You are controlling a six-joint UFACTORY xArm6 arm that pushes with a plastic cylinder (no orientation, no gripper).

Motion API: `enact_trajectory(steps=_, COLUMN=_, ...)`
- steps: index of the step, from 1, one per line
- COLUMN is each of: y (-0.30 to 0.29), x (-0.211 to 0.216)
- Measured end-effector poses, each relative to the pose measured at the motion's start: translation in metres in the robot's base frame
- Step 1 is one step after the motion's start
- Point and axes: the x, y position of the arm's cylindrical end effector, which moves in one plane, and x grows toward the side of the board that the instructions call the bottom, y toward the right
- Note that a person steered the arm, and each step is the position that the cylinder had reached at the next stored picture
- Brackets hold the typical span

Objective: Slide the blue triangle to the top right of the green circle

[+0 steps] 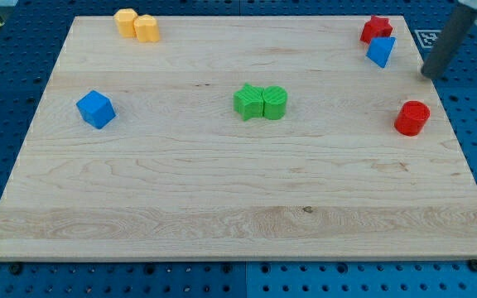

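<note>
The blue triangle lies near the board's top right corner, touching a red star-shaped block just above it. The green circle sits near the board's middle, touching a green star-shaped block on its left. My tip is the lower end of the dark rod at the view's right edge. It stands to the right of the blue triangle and slightly below it, a short gap away, not touching any block.
A red round block lies below my tip near the right edge. A blue cube is at the left. Two yellow blocks touch at the top left. The wooden board lies on a blue perforated table.
</note>
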Motion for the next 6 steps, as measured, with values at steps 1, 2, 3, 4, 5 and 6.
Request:
enact_trajectory(steps=1, y=0.000, x=-0.014)
enact_trajectory(steps=2, y=-0.011, x=-0.022)
enact_trajectory(steps=3, y=-0.039, x=-0.030)
enact_trajectory(steps=4, y=-0.048, x=-0.030)
enact_trajectory(steps=5, y=-0.066, x=-0.030)
enact_trajectory(steps=6, y=-0.103, x=-0.030)
